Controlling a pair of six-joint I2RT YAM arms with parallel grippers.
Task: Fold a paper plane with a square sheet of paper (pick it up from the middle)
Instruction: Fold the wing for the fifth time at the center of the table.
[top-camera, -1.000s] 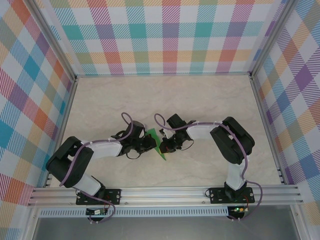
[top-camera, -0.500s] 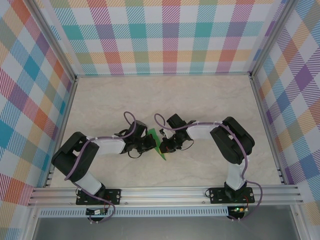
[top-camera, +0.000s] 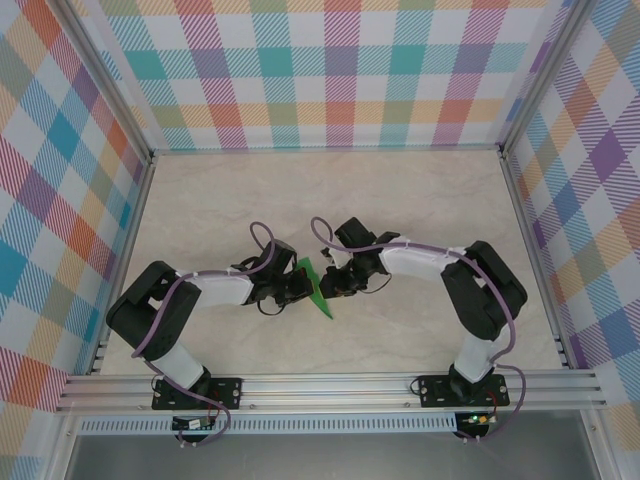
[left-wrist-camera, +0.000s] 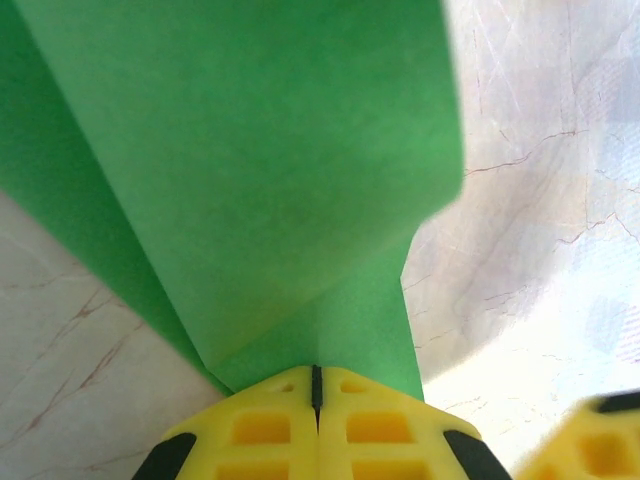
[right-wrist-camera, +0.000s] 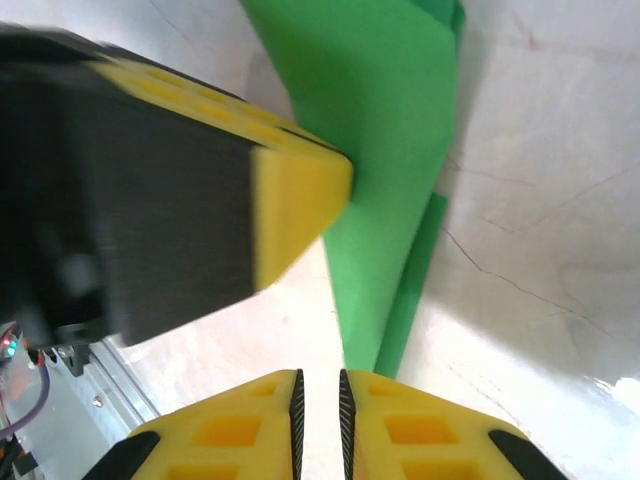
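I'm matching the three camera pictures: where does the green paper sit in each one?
Top external: green paper at the middle of the table, a little toward the near edge.
Left wrist: upper left and centre, running down into the shut left gripper.
Right wrist: upper middle, narrowing downward.
Shared landmark: the marbled table.
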